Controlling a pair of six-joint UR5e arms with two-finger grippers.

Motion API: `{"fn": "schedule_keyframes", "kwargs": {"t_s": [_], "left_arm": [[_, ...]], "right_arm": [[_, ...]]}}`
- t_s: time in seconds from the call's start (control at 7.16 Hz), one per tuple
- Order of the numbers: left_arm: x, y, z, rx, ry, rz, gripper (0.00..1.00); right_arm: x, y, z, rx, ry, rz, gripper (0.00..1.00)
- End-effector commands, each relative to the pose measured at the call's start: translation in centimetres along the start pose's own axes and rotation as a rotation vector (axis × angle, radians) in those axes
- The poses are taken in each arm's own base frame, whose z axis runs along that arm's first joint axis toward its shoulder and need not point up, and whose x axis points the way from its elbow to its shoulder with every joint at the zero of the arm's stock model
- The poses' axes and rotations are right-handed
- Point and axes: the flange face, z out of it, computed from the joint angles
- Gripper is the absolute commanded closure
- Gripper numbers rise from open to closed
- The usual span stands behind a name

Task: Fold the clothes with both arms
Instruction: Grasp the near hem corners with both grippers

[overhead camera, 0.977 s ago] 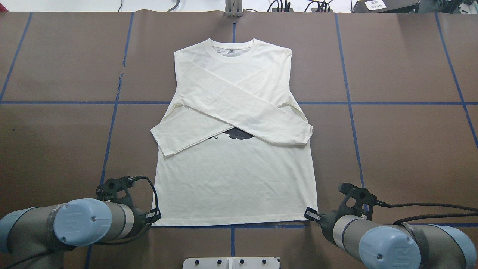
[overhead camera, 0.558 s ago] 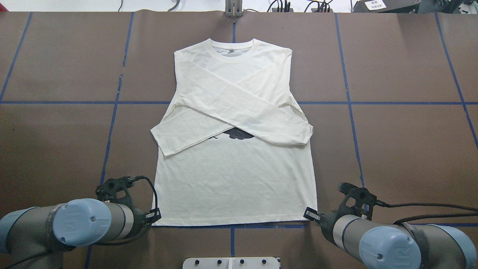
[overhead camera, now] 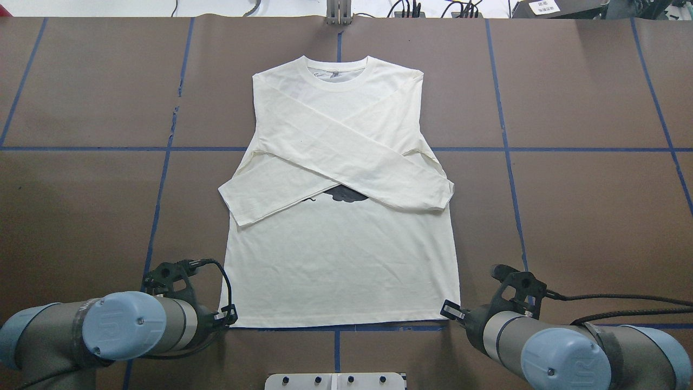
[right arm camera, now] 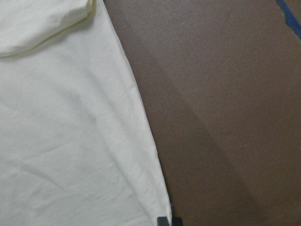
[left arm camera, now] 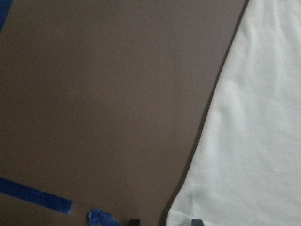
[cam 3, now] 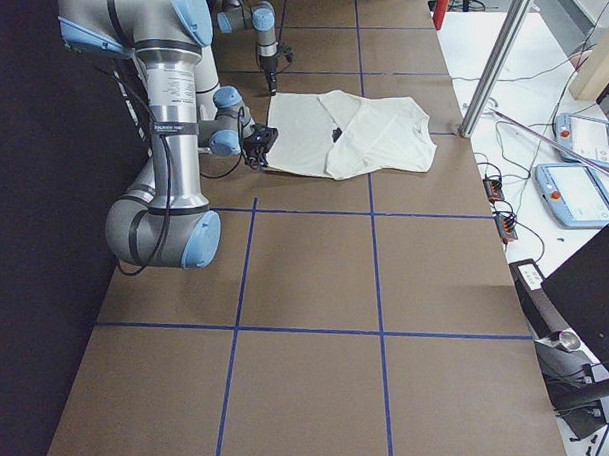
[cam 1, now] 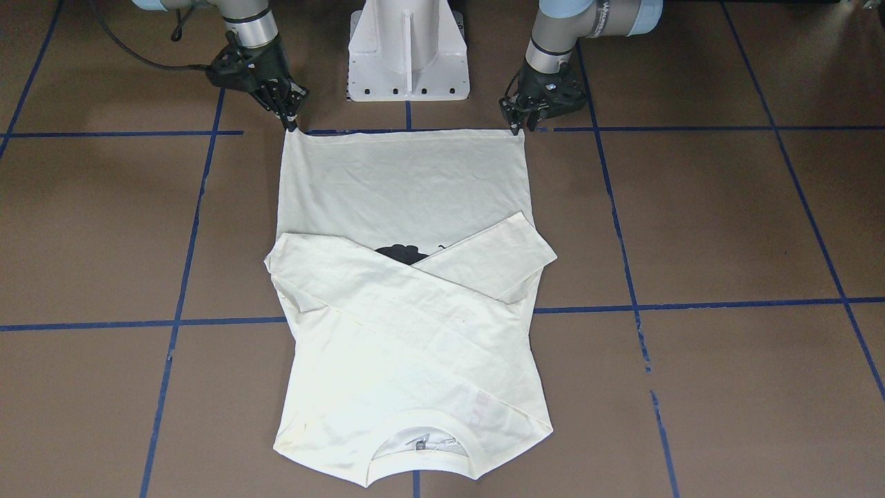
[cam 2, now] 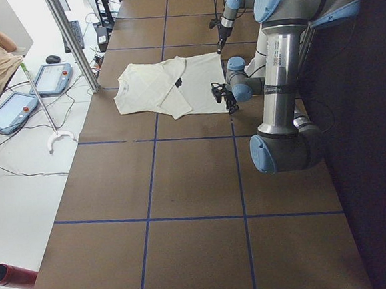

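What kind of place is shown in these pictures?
Probably a robotics laboratory: two robot arms work at a table marked with blue tape lines, control pendants lie beside it, and cables run along its far edge.

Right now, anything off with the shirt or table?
Nothing major. The shirt lies flat, but both crossed sleeve cuffs stick out past its sides, and the blue tape is ragged on one line.
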Motion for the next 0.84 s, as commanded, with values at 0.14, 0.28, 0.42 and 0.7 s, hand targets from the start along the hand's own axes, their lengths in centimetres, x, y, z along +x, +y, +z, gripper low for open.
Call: {"fn": "schedule_keyframes", "kwargs": {"t_s": [0.14,0.28,0.42,0.7], "left_arm": [[0.31,0.25,0.04,-0.002,0.003,0.003,0.62],[0.08,0.19,0.14,-0.001,-0.001,0.003,0.62],[-0.18,0.12,0.3,0.0,-0.007,0.005,0.62],[-0.13,0.13,0.48,-0.001,-0.011,0.003,0.7]], "right_arm": [[0.0,0.0,0.0,0.0,0.0,0.0,1.0],[0.0,0.0,0.0,0.0,0.0,0.0,1.0],[-0.03,0.0,-0.07,-0.001,-0.001,0.0,1.0],[-0.05,-0.08,-0.08,0.001,-0.002,0.001,1.0]]}}
